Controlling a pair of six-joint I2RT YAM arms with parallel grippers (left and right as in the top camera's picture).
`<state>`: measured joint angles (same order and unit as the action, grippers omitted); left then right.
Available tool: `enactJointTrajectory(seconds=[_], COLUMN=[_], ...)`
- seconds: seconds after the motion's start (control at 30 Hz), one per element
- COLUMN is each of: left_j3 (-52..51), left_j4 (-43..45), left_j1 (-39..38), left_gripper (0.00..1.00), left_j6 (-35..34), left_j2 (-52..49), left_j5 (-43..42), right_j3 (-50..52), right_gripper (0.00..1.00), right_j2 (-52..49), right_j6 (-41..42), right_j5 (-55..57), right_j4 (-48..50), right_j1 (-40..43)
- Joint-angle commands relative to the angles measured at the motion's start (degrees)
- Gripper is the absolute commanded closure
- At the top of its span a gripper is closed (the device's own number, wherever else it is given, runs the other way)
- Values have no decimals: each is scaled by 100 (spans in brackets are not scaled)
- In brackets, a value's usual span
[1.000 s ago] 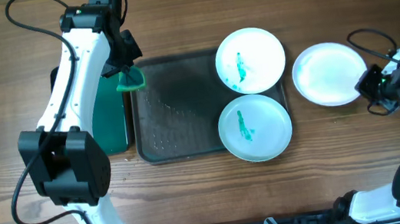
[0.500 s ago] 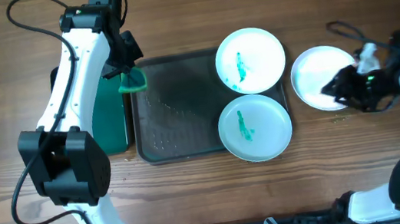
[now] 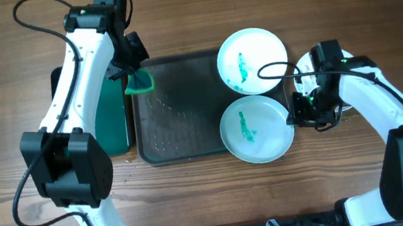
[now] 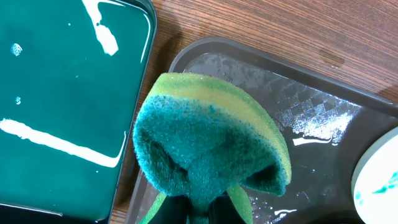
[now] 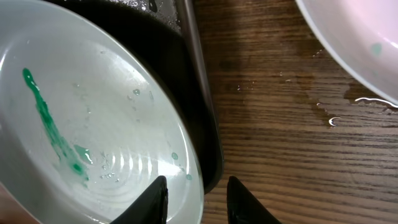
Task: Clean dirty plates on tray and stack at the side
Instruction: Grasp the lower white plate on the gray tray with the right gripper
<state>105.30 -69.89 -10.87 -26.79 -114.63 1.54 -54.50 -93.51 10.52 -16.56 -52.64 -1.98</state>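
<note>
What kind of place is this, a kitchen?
More likely a robot workbench than a kitchen: two robot arms over a wooden table, the left gripper holding a sponge, and smeared plates on a tray.

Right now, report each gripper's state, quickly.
Left gripper: shut on the green-and-yellow sponge.
Right gripper: open, fingers either side of the nearer smeared plate at its rim, not closed on it.
</note>
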Motion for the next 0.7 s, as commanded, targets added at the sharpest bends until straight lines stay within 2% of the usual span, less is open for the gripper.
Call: enactJointTrajectory(seconds=[0.0, 0.5, 0.67], left_j3=[68, 68, 68], left_j4=[2, 4, 4], left_j1=[-17, -17, -17], left_gripper=[96, 96, 96], left_j6=[96, 94, 94], left_j2=[144, 144, 144], left_j5=[-87, -85, -85], right_j3=[63, 81, 511], right_gripper=[71, 76, 88], right_j2=[28, 9, 9], right_j6=[149, 192, 315], right_j5=[177, 413, 415], right_j4=[-9, 4, 337], right_j1=[-146, -361, -365])
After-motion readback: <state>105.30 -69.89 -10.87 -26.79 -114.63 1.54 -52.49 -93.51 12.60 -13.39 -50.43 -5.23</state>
